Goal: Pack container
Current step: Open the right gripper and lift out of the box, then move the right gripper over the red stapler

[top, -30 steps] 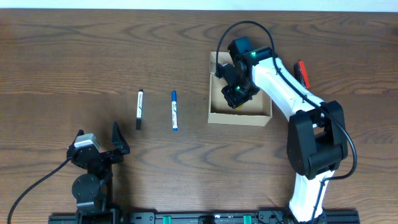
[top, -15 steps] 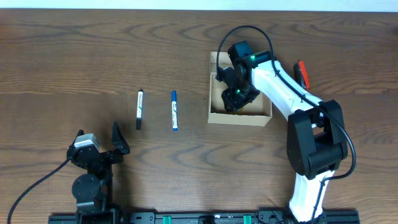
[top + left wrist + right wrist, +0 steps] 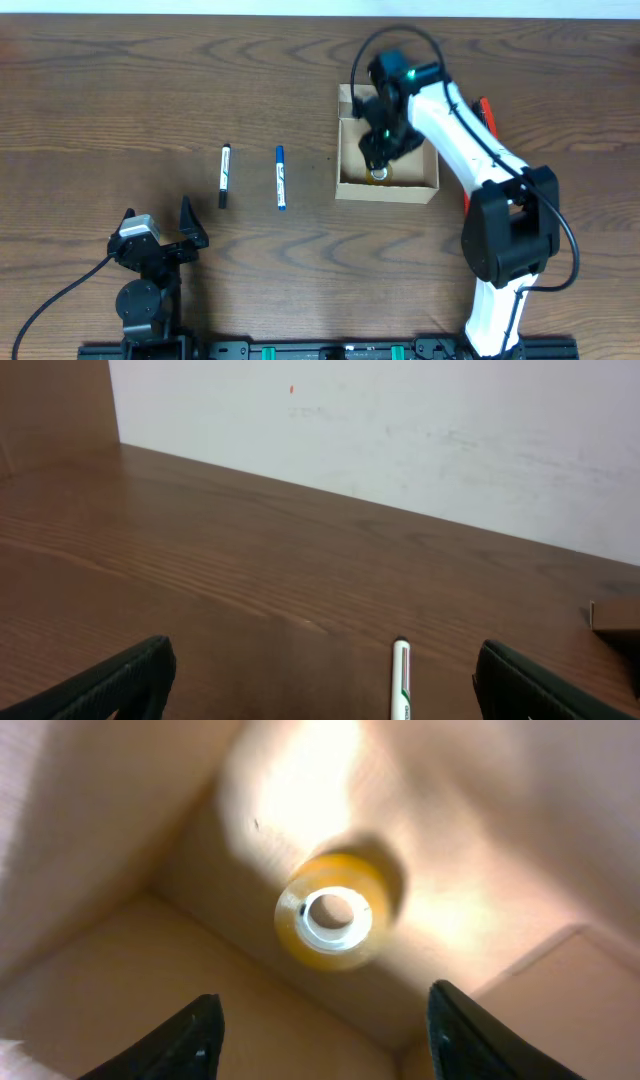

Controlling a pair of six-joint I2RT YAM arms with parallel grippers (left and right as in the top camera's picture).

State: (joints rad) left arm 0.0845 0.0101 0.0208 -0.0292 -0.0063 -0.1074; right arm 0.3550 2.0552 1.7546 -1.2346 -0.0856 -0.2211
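The container (image 3: 388, 190) is a light-tan cardboard box, open at the top, standing right of the table's middle. On its floor lies a yellow tape roll (image 3: 380, 175), flat, near the front wall. My right gripper (image 3: 381, 150) hangs over the box interior, open and holding nothing. In the right wrist view the tape roll (image 3: 330, 914) lies below and apart from my right gripper (image 3: 322, 1040), with the container walls (image 3: 90, 840) around it. My left gripper (image 3: 157, 215) rests open near the front left, empty.
A black-capped marker (image 3: 224, 175) and a blue marker (image 3: 281, 177) lie side by side left of the box. A red-and-black stapler (image 3: 487, 115) lies behind the right arm. A white-bodied marker (image 3: 401, 682) lies ahead of my left gripper (image 3: 325, 685).
My right gripper opened and let go of the tape roll, which now lies on the box floor. The gripper drew up and back from it. The left arm has not moved.
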